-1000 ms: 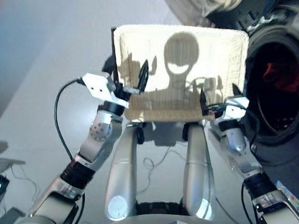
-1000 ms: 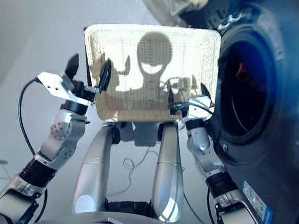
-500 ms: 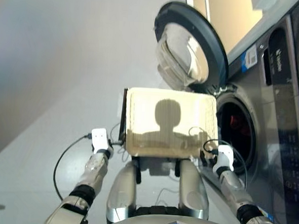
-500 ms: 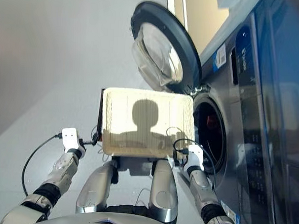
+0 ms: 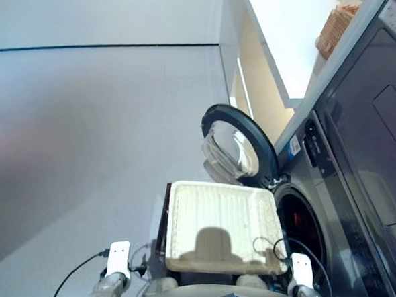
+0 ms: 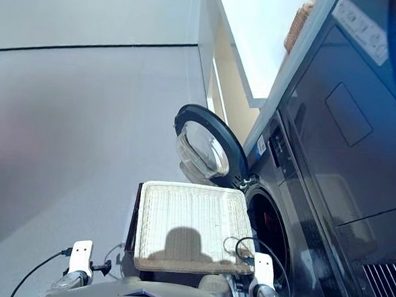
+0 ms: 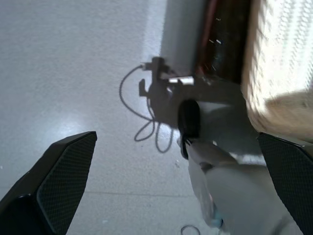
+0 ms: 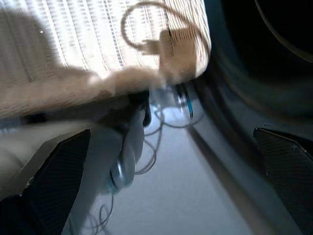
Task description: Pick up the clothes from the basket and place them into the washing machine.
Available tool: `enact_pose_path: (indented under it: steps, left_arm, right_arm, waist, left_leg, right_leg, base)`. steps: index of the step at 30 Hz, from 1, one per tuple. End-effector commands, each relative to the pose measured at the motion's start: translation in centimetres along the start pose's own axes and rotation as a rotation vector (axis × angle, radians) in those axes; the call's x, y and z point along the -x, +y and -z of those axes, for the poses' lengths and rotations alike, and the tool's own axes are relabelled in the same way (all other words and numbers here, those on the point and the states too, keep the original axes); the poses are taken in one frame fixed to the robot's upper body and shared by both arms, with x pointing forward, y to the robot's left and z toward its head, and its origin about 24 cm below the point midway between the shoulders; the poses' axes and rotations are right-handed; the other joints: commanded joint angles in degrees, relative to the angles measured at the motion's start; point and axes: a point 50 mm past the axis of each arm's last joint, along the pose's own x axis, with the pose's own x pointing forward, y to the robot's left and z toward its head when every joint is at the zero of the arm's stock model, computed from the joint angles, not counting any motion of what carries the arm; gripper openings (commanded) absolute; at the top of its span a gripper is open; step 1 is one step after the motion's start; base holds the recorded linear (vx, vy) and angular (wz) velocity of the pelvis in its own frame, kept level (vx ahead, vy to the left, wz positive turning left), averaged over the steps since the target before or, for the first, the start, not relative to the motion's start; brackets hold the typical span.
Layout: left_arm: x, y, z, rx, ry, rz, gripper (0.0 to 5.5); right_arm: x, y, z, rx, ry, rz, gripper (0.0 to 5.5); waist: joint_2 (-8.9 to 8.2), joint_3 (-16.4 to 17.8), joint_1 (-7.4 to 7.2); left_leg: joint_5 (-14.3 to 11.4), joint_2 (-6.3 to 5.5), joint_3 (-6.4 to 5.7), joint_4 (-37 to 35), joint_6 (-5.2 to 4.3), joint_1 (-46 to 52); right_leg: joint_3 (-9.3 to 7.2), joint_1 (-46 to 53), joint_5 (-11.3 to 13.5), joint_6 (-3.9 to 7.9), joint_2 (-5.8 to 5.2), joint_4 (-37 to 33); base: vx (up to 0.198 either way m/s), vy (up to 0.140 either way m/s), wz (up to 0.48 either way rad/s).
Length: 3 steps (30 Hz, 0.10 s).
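Since the earlier frame, both arms have been drawn back to the bottom edge as the view tilted up. Left gripper [image 7: 171, 196]: jaws spread wide, nothing held, floor [image 7: 73, 73] beneath. Basket [image 5: 220, 227] is seen bare, no clothes left in it, set just beside the washing machine [image 5: 357, 185]. Porthole door [image 5: 235, 147] stands open; something red glimpsed in the drum [image 5: 299, 225], judged loaded. Right gripper [image 8: 171, 196]: jaws apart, empty.

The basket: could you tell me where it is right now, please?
In the head views the basket sits low and central, left of the washing machine, just below its open door.
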Motion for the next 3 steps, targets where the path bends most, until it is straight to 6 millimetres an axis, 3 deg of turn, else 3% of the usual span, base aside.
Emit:
enact_pose_path:
  steps: [1, 3]
  left_arm:
    - [0.05, 0.88, 0.09, -0.029, 0.028, -0.017, 5.5]
    - [0.12, 0.93, 0.32, -0.058, 0.035, -0.02, 5.5]
  right_arm:
    - [-0.11, 0.58, 0.39, -0.023, 0.029, -0.019, 5.5]
    - [-0.08, 0.54, 0.56, -0.059, 0.03, -0.013, 5.5]
  waist:
    - [-2.3, 1.0, 1.02]
    - [-2.2, 0.8, 0.9]
  left_leg:
    - [0.5, -2.29, 2.25, -0.1, -1.07, 1.3]
    - [0.5, -2.14, 2.24, -0.1, -1.17, 1.5]
  right_leg:
    - [-1.92, 1.1, 2.9, 3.23, -1.32, 0.4]
    - [-2.12, 1.5, 2.6, 3.08, -1.24, 0.3]
  base:
    - [0.078, -0.016, -0.01]
    - [0.0, 0.0, 0.0]
